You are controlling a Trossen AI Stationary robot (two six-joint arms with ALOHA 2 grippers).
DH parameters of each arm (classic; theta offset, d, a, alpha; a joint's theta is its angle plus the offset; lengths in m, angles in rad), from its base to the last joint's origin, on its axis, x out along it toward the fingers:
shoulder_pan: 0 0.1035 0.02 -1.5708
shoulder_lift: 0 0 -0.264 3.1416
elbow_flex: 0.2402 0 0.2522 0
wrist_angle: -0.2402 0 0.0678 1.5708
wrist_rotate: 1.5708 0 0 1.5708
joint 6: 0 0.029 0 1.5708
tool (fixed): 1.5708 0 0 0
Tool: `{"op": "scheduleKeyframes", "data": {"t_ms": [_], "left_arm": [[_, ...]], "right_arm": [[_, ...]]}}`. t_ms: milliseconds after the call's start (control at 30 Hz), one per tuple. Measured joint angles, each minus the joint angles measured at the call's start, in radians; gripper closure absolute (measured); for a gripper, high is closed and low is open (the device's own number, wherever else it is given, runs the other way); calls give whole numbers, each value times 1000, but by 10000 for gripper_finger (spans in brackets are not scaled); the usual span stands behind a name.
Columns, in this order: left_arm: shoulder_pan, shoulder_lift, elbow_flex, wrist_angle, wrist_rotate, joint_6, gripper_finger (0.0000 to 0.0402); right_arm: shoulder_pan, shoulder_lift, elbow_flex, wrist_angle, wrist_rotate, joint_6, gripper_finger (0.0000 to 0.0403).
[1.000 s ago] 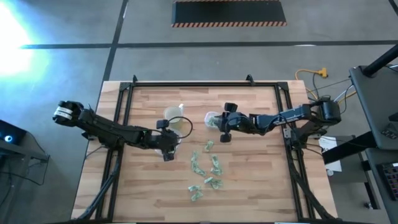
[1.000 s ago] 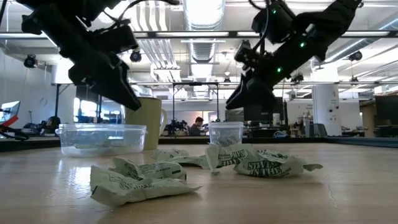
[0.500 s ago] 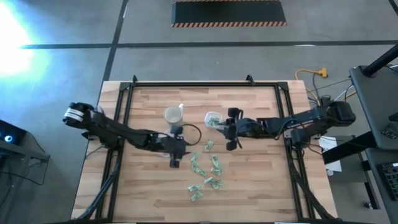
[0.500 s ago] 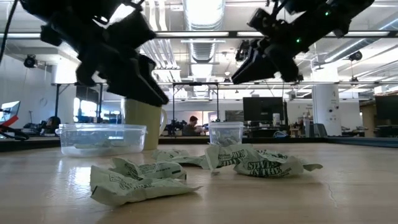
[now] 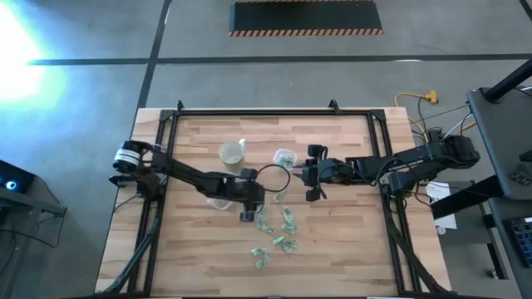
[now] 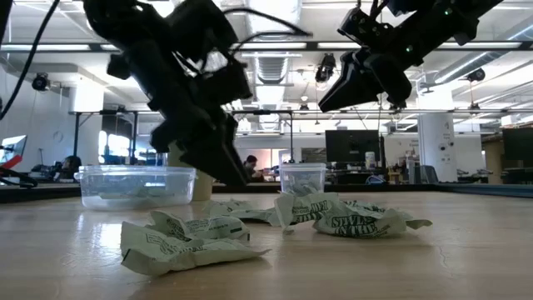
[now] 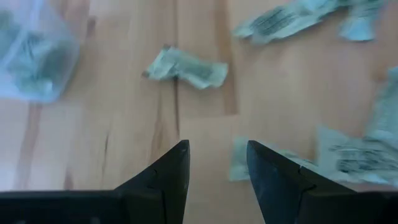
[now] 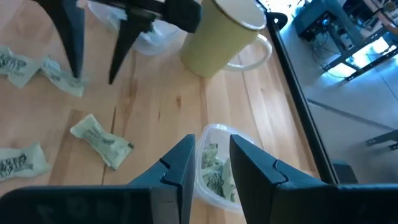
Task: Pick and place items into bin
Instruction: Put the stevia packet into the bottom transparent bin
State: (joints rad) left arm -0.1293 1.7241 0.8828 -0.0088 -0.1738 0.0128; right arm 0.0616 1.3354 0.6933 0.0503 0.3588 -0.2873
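left gripper [image 5: 248, 210] hung low over the wooden table [image 5: 332, 257], at the near edge of the scattered wrapped items [image 5: 278, 228], fingers [image 7: 166, 180] spread apart over bare wood with nothing between them. one crinkled pale-green piece [image 7: 186, 67] lay just ahead of those fingers, another [image 7: 239, 158] close beside one fingertip. right gripper [image 5: 314, 174] hovered above the table, over the small clear container [image 5: 285, 158], fingers [image 8: 180, 168] apart with a narrow gap and nothing clamped; green-and-white wrappers visible inside that container [image 8: 214, 165] through the gap. pale yellowish cup [image 5: 232, 153] stood upright just beside a second, wider clear tub [image 6: 137, 185], also holding a few pieces. most of the items still loose on the wood, clustered between the two arms and toward the near side, well apart from the cup.
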Motion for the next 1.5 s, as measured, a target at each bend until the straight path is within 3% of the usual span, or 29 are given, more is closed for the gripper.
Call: {"op": "scheduleKeyframes", "data": {"t_ms": [533, 1500], "left_arm": [[23, 33, 14, -31, 138, -45, 258], [11, 38, 40, -92, 181, -20, 258]], "right_arm": [[0, 2, 0, -23, 0, 18, 326], [0, 3, 0, -45, 0, 33, 324]]}}
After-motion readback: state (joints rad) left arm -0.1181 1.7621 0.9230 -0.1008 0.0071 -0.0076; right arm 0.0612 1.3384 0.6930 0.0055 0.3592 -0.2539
